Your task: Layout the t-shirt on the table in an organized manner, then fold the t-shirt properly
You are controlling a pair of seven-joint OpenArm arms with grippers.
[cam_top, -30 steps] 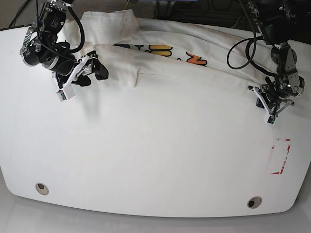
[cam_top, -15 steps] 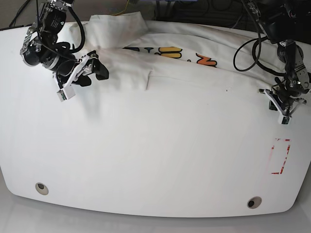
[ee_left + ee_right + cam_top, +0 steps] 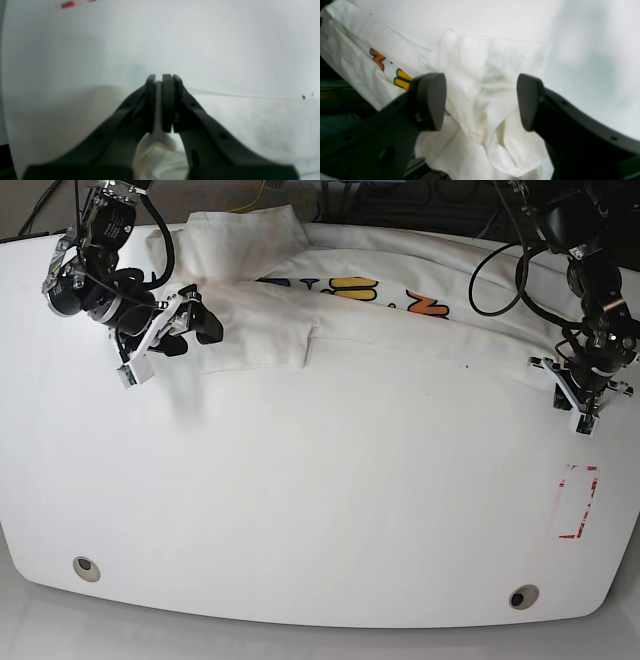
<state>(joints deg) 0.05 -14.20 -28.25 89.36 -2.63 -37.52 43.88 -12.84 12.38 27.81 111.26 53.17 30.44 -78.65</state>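
From my station, the near half of the table (image 3: 300, 510) is bare apart from two round holes (image 3: 86, 568) near the front edge and a red tape outline (image 3: 578, 501) on the side of the left arm. Farther back, the left gripper (image 3: 585, 402) is closed tight on a thin fold of the t-shirt (image 3: 400, 330); in the left wrist view I see white cloth pinched between the pads, with more bunched below the jaws. Opposite it, the right gripper (image 3: 185, 320) stands wide open, holding nothing, poised over a rumpled sleeve or edge; the right wrist view shows cloth lying loose between the fingers (image 3: 430, 100). The t-shirt lies along the far edge of the table, stretched as a long band between the two arms, with coloured letters (image 3: 345, 285) partly showing. I judge the layout step to be in hand and incomplete: the cloth is doubled over itself, one flap lies folded near the right gripper, and no proper fold has begun. The far part of the t-shirt appears to hang over the back edge; I cannot see how much. I cannot tell which part of the t-shirt the left gripper holds.
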